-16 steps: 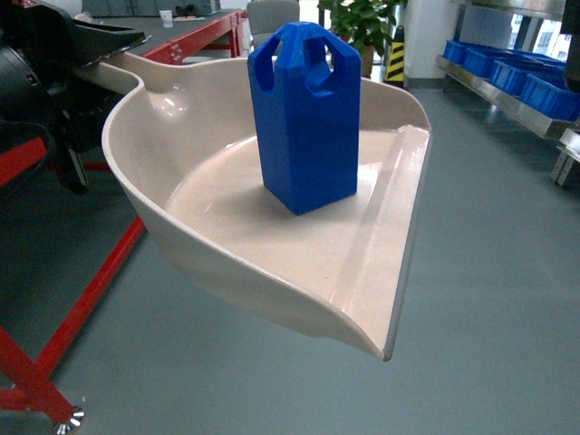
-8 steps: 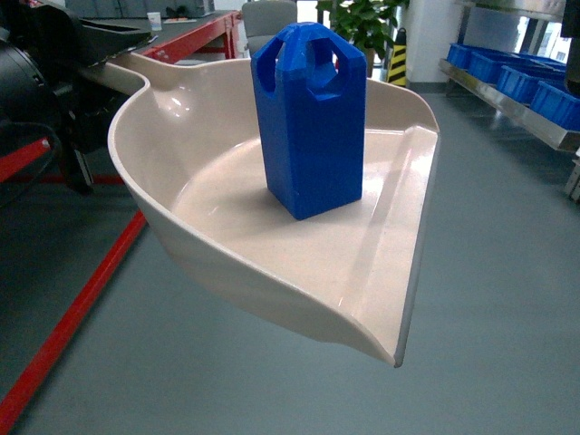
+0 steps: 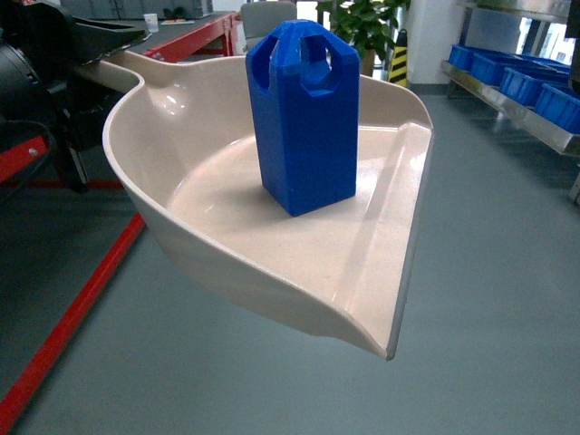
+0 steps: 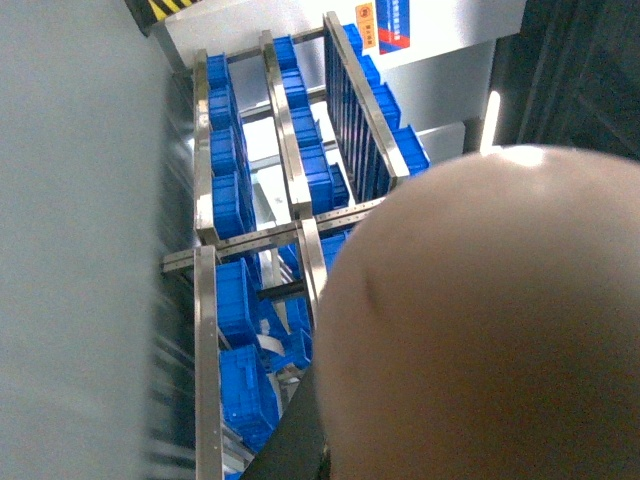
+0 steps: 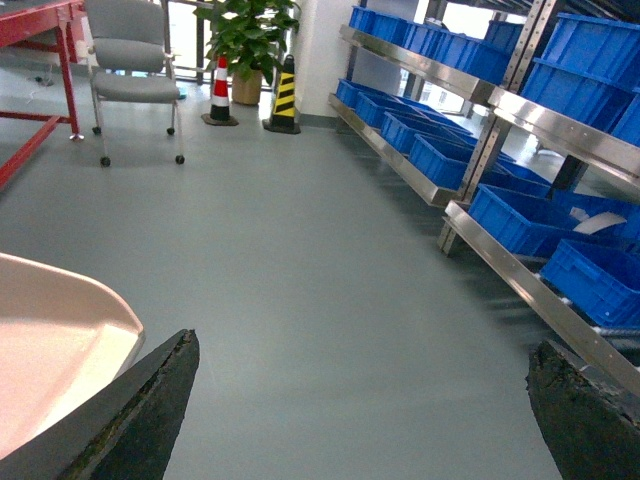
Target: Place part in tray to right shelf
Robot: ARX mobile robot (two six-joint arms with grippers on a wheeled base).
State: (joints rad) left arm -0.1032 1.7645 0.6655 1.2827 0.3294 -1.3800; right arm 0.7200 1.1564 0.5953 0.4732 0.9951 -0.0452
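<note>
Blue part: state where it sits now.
In the head view the blue part stands upright, centre frame, inside the cream tray, near its back wall.

You see the part [image 3: 306, 118], a bright-blue block with a bevelled, looped top, standing upright on the floor of the tray [image 3: 227, 245]. The cream tray is raised above ground. The right shelf [image 5: 530, 130], stainless-steel, holds blue crates.

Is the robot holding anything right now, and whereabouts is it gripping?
The cream tray, with the blue part standing in it, is carried from its handle end at the upper left; the grip itself is hidden. The right tool is open, empty.
</note>
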